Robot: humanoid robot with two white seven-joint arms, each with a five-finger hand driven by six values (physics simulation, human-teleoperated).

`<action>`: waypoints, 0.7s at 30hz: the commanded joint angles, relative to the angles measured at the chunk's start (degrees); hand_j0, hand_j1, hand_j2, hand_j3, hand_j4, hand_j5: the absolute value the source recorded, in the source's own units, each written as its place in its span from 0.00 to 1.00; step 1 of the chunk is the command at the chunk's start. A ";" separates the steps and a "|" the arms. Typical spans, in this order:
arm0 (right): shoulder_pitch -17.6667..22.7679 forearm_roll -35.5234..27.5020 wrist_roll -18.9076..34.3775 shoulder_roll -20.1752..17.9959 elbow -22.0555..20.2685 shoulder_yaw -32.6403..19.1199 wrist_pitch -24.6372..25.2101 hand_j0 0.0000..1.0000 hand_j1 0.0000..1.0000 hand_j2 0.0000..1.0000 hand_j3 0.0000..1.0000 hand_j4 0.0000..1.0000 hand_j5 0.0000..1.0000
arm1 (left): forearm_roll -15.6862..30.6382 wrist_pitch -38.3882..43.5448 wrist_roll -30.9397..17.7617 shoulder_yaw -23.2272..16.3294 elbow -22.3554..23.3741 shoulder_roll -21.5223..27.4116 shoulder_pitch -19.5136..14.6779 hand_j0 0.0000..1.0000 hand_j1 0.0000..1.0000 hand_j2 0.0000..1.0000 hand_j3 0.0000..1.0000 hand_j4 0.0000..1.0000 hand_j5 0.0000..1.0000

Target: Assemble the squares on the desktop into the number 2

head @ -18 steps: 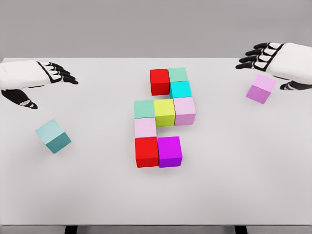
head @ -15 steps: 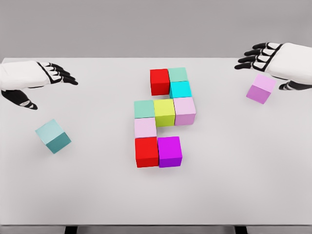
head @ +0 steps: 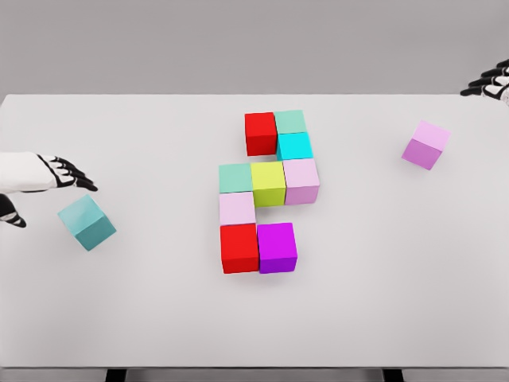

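White worktop (head: pixel 382 302) showing wide bare room front and right. Left robot hand (head: pixel 56 173) hovering at left edge, fingers released — teal cube (head: pixel 86 222) sitting just beside. Right robot hand (head: pixel 493 83) barely showing at top-right corner — grasp unclear. Nine-cube coloured cluster (head: pixel 269 191) sitting mid-worktop; violet cube (head: pixel 425 145) lying well apart, right.

The right hand (head: pixel 495 82) is cut off by the right edge, only fingertips showing; its grip cannot be told. The left hand (head: pixel 40 177) runs off the left edge.
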 commanded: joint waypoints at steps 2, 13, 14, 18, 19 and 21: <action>-1.31 2.07 -0.02 1.23 -0.22 4.79 0.14 1.00 1.00 1.00 1.00 1.00 1.00 | 0.36 0.15 0.02 -0.25 -0.10 -1.70 0.17 1.00 1.00 1.00 1.00 1.00 1.00; -8.43 6.47 -0.02 8.00 5.58 14.20 0.14 1.00 1.00 1.00 1.00 1.00 1.00 | 0.62 0.15 0.02 -0.34 -0.72 -3.90 1.49 1.00 1.00 1.00 1.00 1.00 1.00; -9.49 6.82 -0.02 8.70 6.63 15.16 0.14 1.00 1.00 1.00 1.00 1.00 1.00 | 0.53 0.15 0.02 -0.34 -0.72 -4.25 1.49 1.00 1.00 1.00 1.00 1.00 1.00; -10.81 7.87 -0.02 10.20 7.43 16.66 0.14 1.00 1.00 1.00 1.00 1.00 1.00 | 0.09 0.15 0.02 -0.34 -0.45 -4.95 2.20 1.00 1.00 1.00 1.00 1.00 1.00; -10.90 8.40 -0.02 10.28 7.51 17.45 0.14 1.00 1.00 1.00 1.00 1.00 1.00 | 0.09 0.15 0.02 -0.34 -0.11 -5.39 2.28 1.00 1.00 1.00 1.00 1.00 1.00; -10.99 9.10 -0.02 10.90 8.13 17.98 0.14 1.00 1.00 1.00 1.00 1.00 1.00 | 0.00 0.15 0.02 -0.34 1.21 -6.27 2.28 1.00 1.00 1.00 1.00 1.00 1.00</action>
